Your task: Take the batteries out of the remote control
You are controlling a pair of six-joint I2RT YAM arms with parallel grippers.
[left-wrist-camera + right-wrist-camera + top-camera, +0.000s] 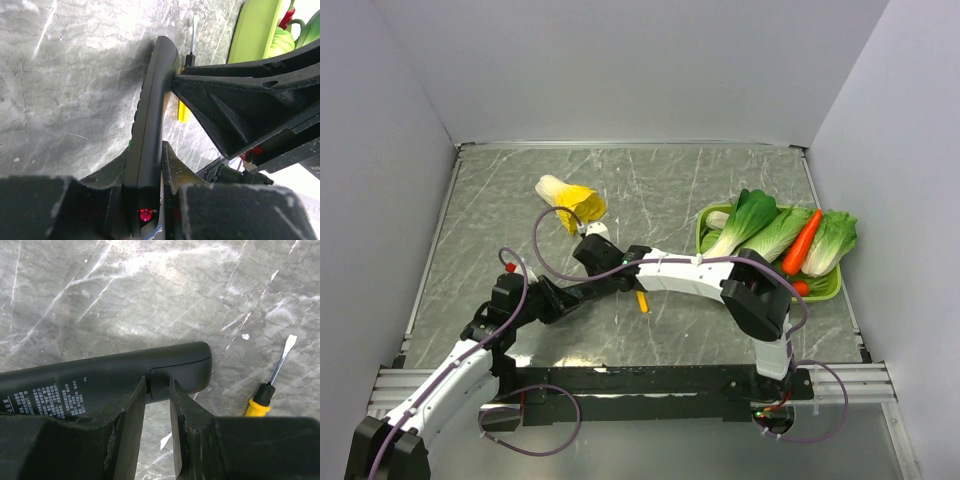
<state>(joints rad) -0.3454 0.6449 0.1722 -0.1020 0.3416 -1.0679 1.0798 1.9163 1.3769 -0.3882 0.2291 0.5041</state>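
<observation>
Our left pincer [145, 167] is clamped on the remote control [100, 375].
The remote runs long-ways from it out to our right pincer [157, 390], which sits at the far end by the battery lid [180, 371]. Its fingers [125, 435] are a thin gap apart; we cannot tell if they nip anything. We see no batteries.

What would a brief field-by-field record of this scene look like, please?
remote control: on edge, clamped in left gripper
right gripper: fingers narrowly apart, tips at the remote's cover end
battery cover: seems still on; batteries not visible
screwdriver: lying on table, beside the remote
green tray: far right, holding vegetables
leafy vegetable: yellow-white, loose on the table, towards the back
</observation>
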